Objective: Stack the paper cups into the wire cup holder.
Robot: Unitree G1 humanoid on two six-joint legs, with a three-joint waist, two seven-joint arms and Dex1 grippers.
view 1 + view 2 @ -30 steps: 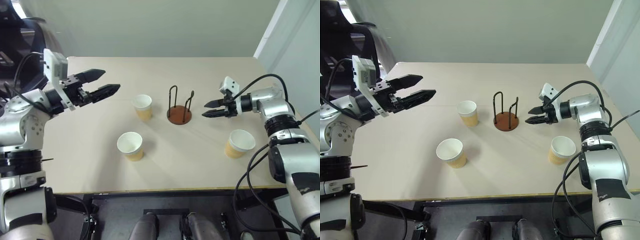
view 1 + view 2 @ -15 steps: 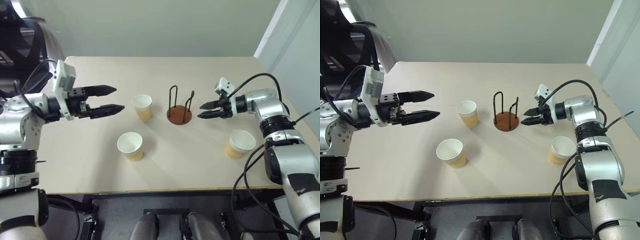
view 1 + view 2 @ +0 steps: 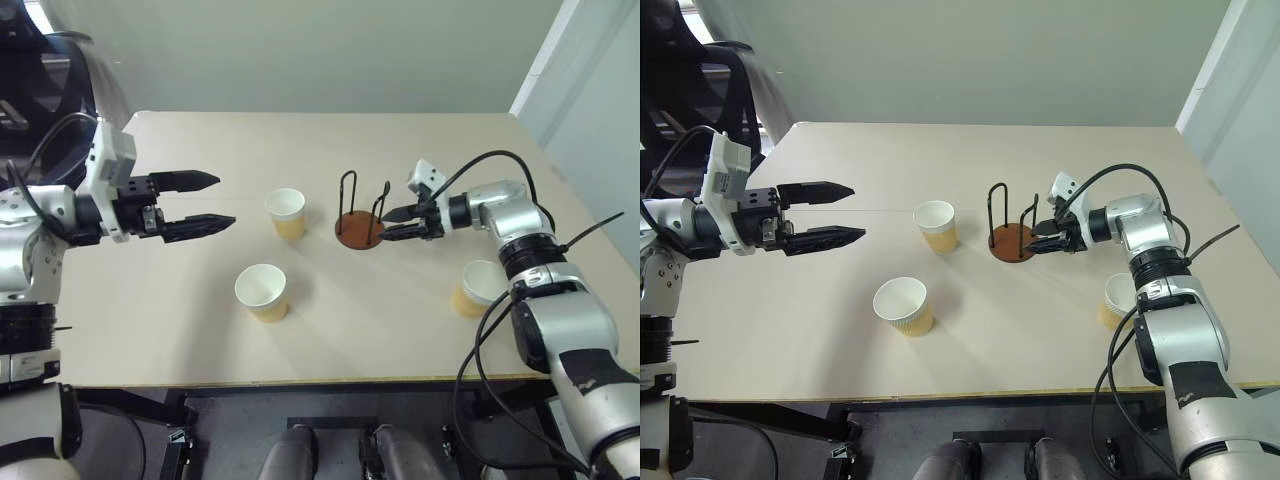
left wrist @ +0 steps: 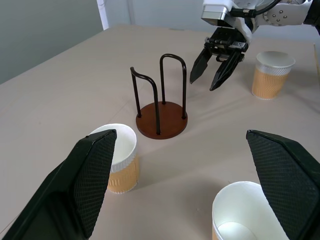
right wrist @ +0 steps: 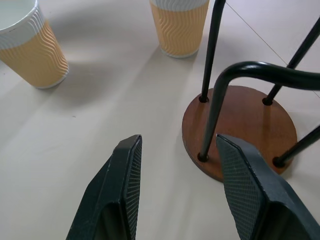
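Observation:
The wire cup holder [image 3: 358, 229], a reddish-brown disc with two black wire loops, stands mid-table. One paper cup [image 3: 285, 213] sits just left of it, a second paper cup [image 3: 260, 291] nearer the front, and a third paper cup [image 3: 474, 287] at the right, partly behind my right arm's cable. All stand upright and empty. My right gripper [image 3: 385, 226] is open and empty, its tips right beside the holder's right edge; in the right wrist view the holder base [image 5: 240, 125] lies just ahead of the fingers [image 5: 125, 190]. My left gripper [image 3: 222, 200] hovers wide open, left of the cups.
The beige table [image 3: 400, 330] ends in a front edge close to me and a right edge past the third cup. A black chair [image 3: 700, 80] stands at the back left, a wall behind. Bare tabletop lies between the left gripper and the cups.
My right gripper has moved left, from well clear of the holder to right beside its base. The left gripper has turned to point across the table and drawn back slightly. Cups and holder stayed put.

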